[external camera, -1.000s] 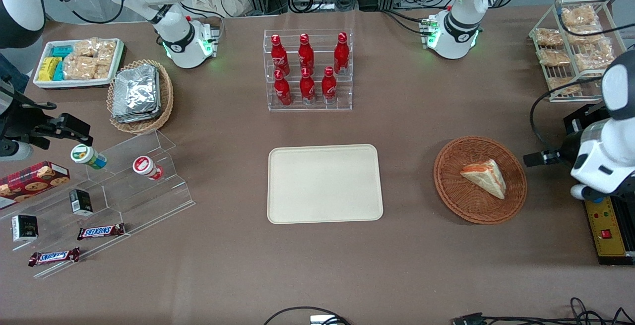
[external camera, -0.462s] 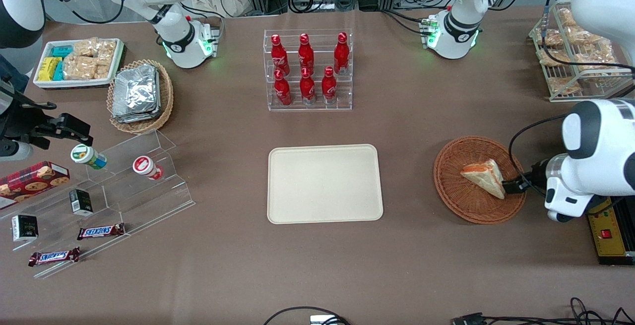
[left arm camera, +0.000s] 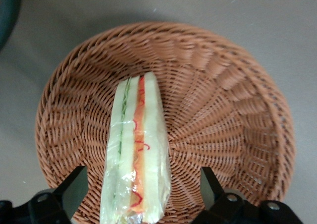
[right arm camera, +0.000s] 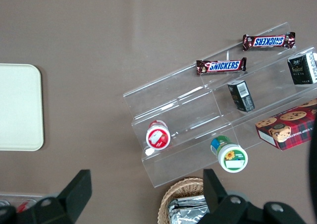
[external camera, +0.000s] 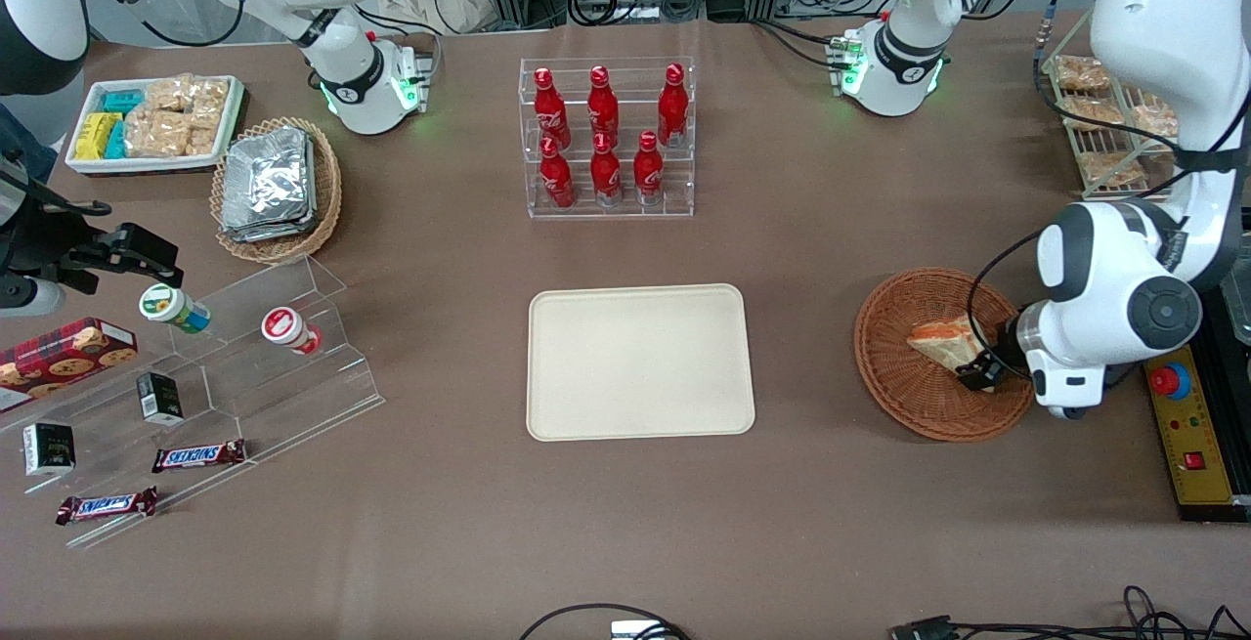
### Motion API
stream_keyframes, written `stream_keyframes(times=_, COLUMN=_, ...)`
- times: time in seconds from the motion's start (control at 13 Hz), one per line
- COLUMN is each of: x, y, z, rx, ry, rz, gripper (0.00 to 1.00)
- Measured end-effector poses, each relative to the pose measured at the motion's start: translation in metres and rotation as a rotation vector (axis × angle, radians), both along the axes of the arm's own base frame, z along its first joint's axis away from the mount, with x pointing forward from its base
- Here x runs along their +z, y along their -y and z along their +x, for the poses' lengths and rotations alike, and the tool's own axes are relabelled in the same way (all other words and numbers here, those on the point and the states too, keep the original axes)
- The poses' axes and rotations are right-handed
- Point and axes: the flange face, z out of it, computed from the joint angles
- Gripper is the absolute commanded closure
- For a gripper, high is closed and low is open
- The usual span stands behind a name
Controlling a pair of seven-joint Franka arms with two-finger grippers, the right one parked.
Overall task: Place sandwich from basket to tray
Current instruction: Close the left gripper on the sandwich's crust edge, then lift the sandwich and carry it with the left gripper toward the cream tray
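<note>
— Where was the sandwich [left arm camera: 136, 149]?

— I saw it lying in the basket [external camera: 904, 396], which stood on the tabletop [external camera: 801, 249] beside the bare tray [external camera: 640, 362].

— And the gripper [left arm camera: 141, 196]?

— It hung low over the basket. Its fingers [left arm camera: 74, 187] were spread apart, one at each side of the sandwich, not touching it.

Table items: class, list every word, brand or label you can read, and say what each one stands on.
"SNICKERS": two candy bars on the clear stepped stand.
Red bottles: white script, too small to read.
Cookie box, two black cartons, two round lids: print unreadable.
Sandwich, basket, tray: no text.
The tool straddles the sandwich, open.
</note>
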Motion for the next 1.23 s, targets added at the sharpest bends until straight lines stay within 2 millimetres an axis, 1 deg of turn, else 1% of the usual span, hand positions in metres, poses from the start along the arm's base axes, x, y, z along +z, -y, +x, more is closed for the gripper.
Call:
stream_keyframes(times=0.31, x=-0.019, y=0.001, z=-0.014, rx=0.047, ry=-0.005, rz=0.006, gripper=0.00)
stream_keyframes(times=0.54, x=-0.042, y=0.003, z=-0.021, rx=0.108, ry=0.004, rz=0.009, gripper=0.00)
stream_keyframes(times=0.62, x=-0.048, y=0.003, z=-0.020, rx=0.119, ry=0.010, rz=0.007, gripper=0.24)
stream_keyframes(times=0.69, x=-0.052, y=0.003, z=-0.019, rx=0.128, ry=0.014, rz=0.006, gripper=0.69)
stream_keyframes(times=0.77, x=-0.054, y=0.003, z=-0.017, rx=0.137, ry=0.015, rz=0.006, gripper=0.95)
stream_keyframes(times=0.85, x=-0.052, y=0.003, z=-0.016, rx=0.145, ry=0.019, rz=0.007, gripper=1.00)
stream_keyframes(times=1.08, x=-0.039, y=0.003, z=-0.004, rx=0.147, ry=0.052, rz=0.006, gripper=1.00)
stream_keyframes(times=1.23, x=-0.020, y=0.003, z=0.005, rx=0.145, ry=0.077, rz=0.006, gripper=1.00)
